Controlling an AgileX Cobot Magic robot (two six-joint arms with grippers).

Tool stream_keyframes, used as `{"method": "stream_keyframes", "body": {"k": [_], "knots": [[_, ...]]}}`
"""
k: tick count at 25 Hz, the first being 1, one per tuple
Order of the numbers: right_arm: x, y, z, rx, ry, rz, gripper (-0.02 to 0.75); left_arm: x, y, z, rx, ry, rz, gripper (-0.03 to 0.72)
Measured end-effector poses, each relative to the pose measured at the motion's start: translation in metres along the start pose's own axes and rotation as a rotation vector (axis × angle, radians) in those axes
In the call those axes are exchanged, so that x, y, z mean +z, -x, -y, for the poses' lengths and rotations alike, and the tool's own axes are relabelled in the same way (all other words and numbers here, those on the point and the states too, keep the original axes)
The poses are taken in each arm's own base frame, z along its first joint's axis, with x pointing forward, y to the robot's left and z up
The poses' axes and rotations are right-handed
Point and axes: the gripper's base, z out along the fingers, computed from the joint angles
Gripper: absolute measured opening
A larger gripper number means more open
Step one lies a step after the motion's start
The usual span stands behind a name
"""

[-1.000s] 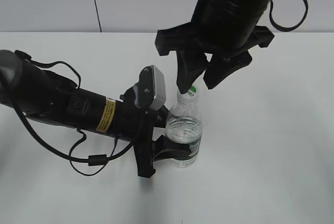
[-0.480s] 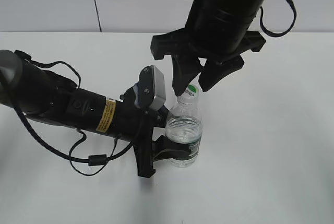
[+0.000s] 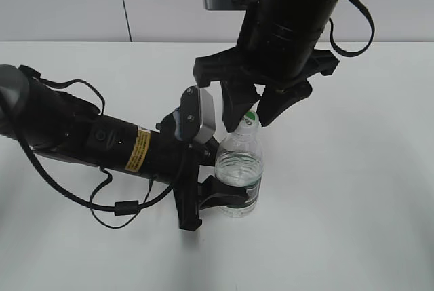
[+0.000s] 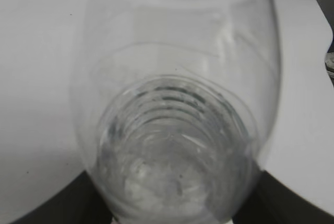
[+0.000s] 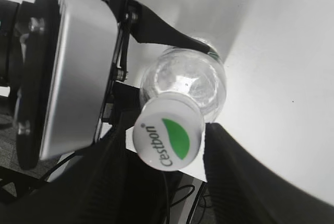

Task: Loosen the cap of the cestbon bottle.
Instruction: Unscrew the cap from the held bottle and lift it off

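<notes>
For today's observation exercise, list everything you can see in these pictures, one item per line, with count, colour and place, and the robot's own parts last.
Cestbon bottle: one, clear with dark green label band, upright mid-table.
Cap: one, white with green half-circle, on the bottle's neck.
Table: one, white, under everything.
Wall: pale grey panels, behind the table.
Left pincer: one, black, shut on the bottle's lower body.
Right pincer: one, black, open, fingers either side of the cap, not touching.

One bottle (image 3: pixel 239 176), one cap (image 5: pixel 168 136), seemingly two tools.
</notes>
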Motion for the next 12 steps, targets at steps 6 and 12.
{"method": "stream_keyframes", "body": {"k": [6,12], "knots": [[0.0,0.0,0.0007,-0.002,-0.008,0.0,0.36,0.0,0.0001,0.0,0.0,-0.001,0.001,0.372],[0.0027,0.0008,0.0012,-0.002,-0.011,-0.005,0.33,0.0,0.0,0.0,-0.001,0.0,0.001,0.372]]}}
